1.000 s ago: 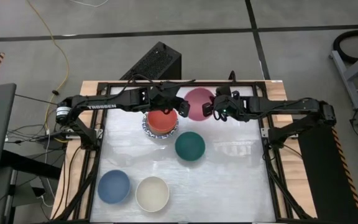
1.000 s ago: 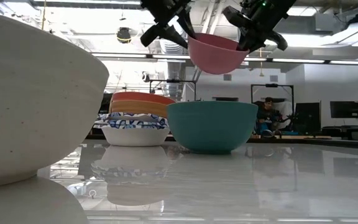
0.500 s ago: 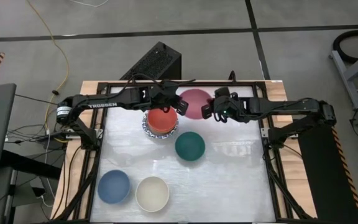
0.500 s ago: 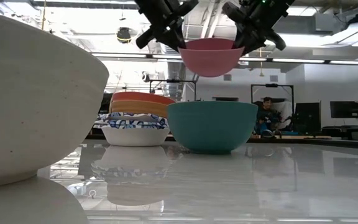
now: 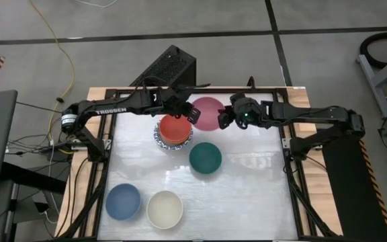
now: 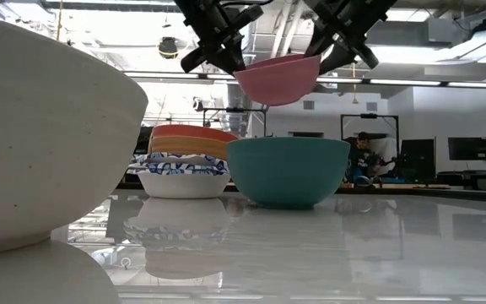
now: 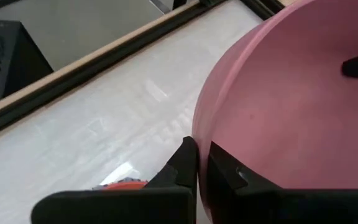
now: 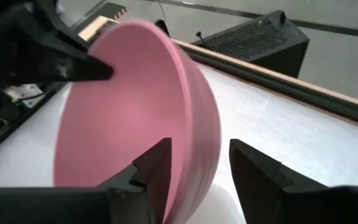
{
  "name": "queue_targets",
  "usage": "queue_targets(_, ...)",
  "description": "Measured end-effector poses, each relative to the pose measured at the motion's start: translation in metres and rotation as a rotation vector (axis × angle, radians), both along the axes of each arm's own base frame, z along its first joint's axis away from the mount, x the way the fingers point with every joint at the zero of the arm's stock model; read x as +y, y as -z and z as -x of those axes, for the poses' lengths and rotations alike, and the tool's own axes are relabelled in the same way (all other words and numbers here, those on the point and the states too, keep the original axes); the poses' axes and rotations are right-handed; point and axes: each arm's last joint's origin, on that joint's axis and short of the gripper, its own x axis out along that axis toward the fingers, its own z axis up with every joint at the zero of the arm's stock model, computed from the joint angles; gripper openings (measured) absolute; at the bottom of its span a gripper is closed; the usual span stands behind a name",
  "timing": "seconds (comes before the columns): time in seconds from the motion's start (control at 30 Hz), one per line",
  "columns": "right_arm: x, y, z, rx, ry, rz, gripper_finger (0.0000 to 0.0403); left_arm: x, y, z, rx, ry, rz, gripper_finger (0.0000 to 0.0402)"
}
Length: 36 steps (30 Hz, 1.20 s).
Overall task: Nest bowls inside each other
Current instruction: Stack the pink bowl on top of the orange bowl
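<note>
A pink bowl (image 5: 207,111) hangs in the air over the table's far middle, with my left gripper (image 5: 188,114) shut on its left rim. My right gripper (image 5: 226,119) is open at the opposite rim (image 8: 199,140), one finger inside the bowl and one outside. Whether those fingers touch the rim, I cannot tell. Under the left gripper a red bowl (image 5: 174,128) tops a stack that rests in a white bowl with a blue pattern (image 6: 182,173). A dark green bowl (image 5: 205,157) stands upright beside the stack. My left gripper pinches the pink bowl's rim (image 7: 196,127) on the side toward the table's left, one finger inside the bowl and one outside. The fingers slant down from the left. The bowl (image 6: 277,78) hangs clear of the table, tilted, its right side higher.
A blue bowl (image 5: 123,201) and a cream bowl (image 5: 164,209) stand near the table's front left; the cream one (image 6: 40,127) fills the low view's left. The white tabletop (image 5: 254,188) lies bare on the right. A black frame (image 5: 294,168) edges the table.
My right gripper has opened and let go of the pink bowl's right rim. My left gripper has shut on the left rim and taken hold. The bowl stays in the air and has tipped, so that its right side now stands higher.
</note>
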Motion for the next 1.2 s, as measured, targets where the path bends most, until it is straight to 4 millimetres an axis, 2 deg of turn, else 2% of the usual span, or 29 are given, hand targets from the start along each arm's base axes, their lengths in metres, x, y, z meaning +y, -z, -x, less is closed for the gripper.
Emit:
queue_targets(0.23, 0.002, -0.013, 0.016, -0.032, -0.007, 0.015, 0.0196, 0.016, 0.003, 0.007, 0.018, 0.024, 0.064, 0.0001)
queue_targets(0.37, 0.004, -0.019, 0.032, -0.027, 0.005, 0.029, 0.0191, 0.027, 0.009, 0.019, 0.115, 0.026, 0.101, 0.0002)
queue_targets(0.6, 0.008, -0.024, 0.061, 0.009, 0.025, -0.011, 0.0185, 0.045, 0.011, 0.053, 0.270, 0.086, 0.226, 0.0001)
queue_targets(0.8, 0.010, -0.024, 0.069, 0.031, 0.032, -0.020, 0.0184, 0.051, 0.006, 0.082, 0.388, 0.075, 0.280, 0.0001)
queue_targets(1.0, 0.009, -0.019, 0.064, 0.069, 0.032, -0.025, 0.0184, 0.056, 0.006, 0.075, 0.328, 0.062, 0.254, 0.0000)
queue_targets(1.2, 0.008, -0.012, 0.055, 0.105, 0.027, -0.034, 0.0184, 0.058, 0.023, 0.068, 0.414, 0.067, 0.296, 0.0000)
